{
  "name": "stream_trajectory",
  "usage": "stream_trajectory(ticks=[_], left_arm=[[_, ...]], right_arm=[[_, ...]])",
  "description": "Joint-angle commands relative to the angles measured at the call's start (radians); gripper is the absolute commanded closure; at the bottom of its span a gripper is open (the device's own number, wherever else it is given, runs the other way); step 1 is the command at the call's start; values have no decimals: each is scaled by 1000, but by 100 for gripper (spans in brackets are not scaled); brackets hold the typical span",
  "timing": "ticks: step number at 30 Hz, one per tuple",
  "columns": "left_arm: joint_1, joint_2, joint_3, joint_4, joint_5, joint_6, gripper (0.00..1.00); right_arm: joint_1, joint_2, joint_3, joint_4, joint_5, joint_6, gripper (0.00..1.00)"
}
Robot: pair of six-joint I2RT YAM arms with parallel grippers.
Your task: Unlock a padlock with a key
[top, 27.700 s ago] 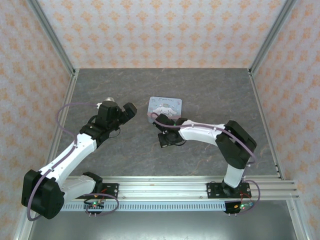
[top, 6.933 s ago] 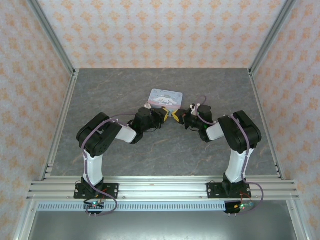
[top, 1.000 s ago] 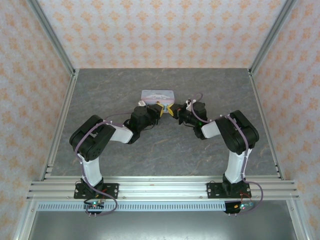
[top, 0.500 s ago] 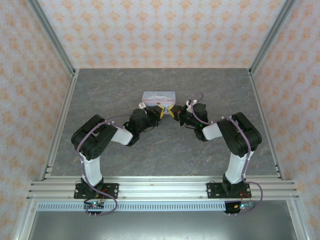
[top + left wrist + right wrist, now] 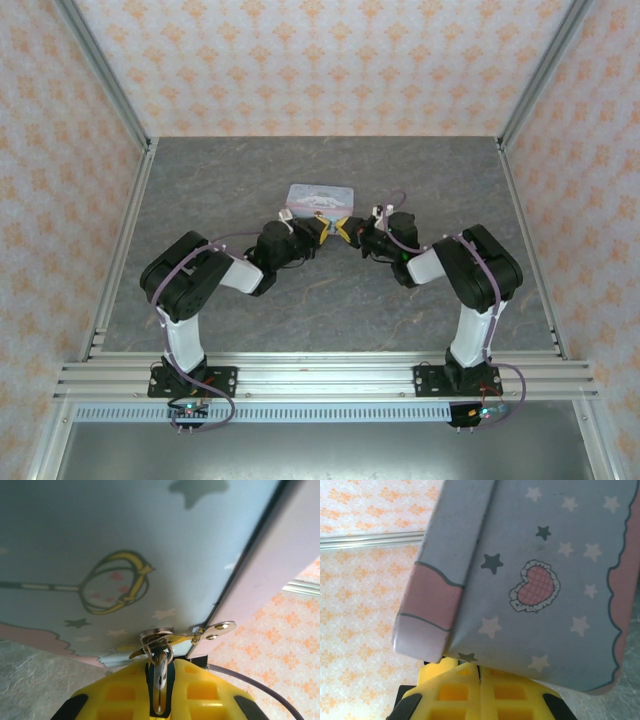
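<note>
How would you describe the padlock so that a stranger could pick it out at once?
Find the pale blue tin at the middle of the table. At its near edge, the left gripper pinches the padlock between yellow tips. The padlock is the pale metal thing hung by its shackle on the clasp, unlike the flat shiny tab beside it.

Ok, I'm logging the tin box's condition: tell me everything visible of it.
The tin box is pale blue metal with pink edging, stars and a heart. It looks shut, tilted up near the middle of the table. A hasp juts from its rim. The left gripper, pinching the padlock, and the right gripper meet at its near side.
</note>
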Motion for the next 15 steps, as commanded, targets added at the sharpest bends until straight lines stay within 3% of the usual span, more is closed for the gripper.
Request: stream_trajectory(ticks=[1,15], left_arm=[[-86,-75,3,154,242,26,100],[-88,-110,-28,158,225,25,100]], right_arm=[[57,-11,-16,64,-61,9,100],[94,15,-44,123,-19,54,100]])
